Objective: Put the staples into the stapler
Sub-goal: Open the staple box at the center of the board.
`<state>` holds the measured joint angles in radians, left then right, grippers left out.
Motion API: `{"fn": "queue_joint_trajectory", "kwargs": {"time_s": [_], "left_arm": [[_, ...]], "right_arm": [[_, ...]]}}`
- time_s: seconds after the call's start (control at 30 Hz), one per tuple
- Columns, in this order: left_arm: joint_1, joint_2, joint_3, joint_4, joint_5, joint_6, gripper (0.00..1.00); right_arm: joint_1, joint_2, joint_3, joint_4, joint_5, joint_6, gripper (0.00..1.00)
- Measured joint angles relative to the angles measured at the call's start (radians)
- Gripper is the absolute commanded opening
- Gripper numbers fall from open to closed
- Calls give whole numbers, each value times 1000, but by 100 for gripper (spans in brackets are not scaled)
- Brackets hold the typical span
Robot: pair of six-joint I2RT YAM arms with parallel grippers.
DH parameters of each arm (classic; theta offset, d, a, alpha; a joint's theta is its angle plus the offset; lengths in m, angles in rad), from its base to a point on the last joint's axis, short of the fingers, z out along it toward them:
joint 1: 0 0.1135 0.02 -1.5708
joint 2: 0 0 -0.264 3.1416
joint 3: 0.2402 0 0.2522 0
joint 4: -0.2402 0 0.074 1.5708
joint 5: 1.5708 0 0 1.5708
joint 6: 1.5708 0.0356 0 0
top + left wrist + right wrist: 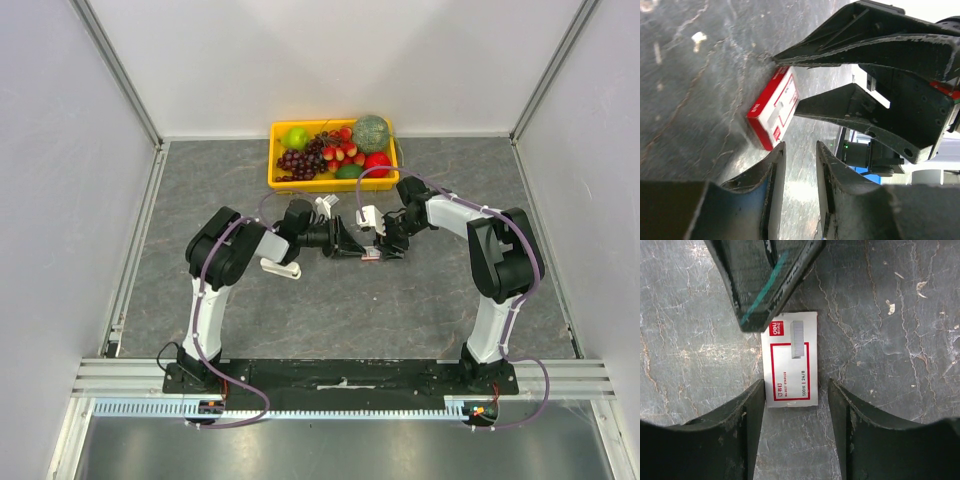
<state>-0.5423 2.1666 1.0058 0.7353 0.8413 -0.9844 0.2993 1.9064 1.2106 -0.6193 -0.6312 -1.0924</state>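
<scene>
Right end effector (pixel 796 386) astride staples (pixel 790 360)

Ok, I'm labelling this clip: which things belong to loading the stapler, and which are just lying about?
For the job: staples box; white object lying left of it, probably the stapler.
Lying about: yellow bin; fruit in it.
</scene>
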Motion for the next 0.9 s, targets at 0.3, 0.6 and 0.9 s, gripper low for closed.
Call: {"fn": "queue_joint_trajectory", "kwargs": {"time_s": [0.3, 0.6, 0.9], "left_arm": [[-9, 4, 40, -1, 7, -2, 36], [-9, 4, 40, -26, 7, 7, 37], [-9, 4, 45, -110, 6, 59, 41]], "right_arm": [[2, 0, 0, 0, 1, 0, 59], [3, 0, 0, 1, 1, 0, 59], [3, 0, 0, 1, 2, 0, 59]]}}
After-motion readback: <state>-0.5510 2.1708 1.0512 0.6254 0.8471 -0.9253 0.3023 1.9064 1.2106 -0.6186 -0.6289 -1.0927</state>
